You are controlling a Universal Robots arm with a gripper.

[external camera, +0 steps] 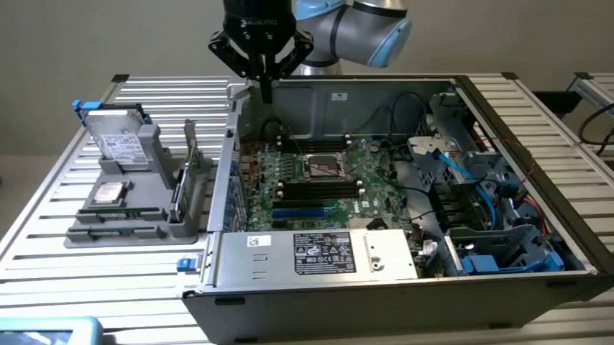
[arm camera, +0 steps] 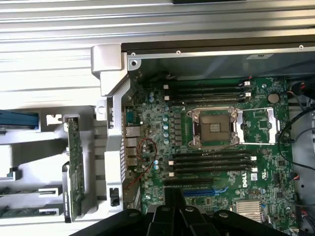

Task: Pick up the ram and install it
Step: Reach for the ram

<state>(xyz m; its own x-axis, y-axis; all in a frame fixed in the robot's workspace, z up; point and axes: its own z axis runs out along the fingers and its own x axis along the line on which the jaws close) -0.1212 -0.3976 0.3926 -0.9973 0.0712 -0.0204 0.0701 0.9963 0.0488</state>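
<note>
exterior view: closed tool (external camera: 266,92) (empty) hangs over rear corner of case (external camera: 384,93), ram (external camera: 120,214) well apart.

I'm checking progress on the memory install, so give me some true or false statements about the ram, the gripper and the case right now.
1. The gripper holds the ram. False: it is shut on nothing, and the ram lies in the gray holder beside the case.
2. The computer case is open, with the motherboard exposed. True.
3. A hard drive stands upright in the holder. True.
4. The memory slots are filled. False: they look empty.
</note>
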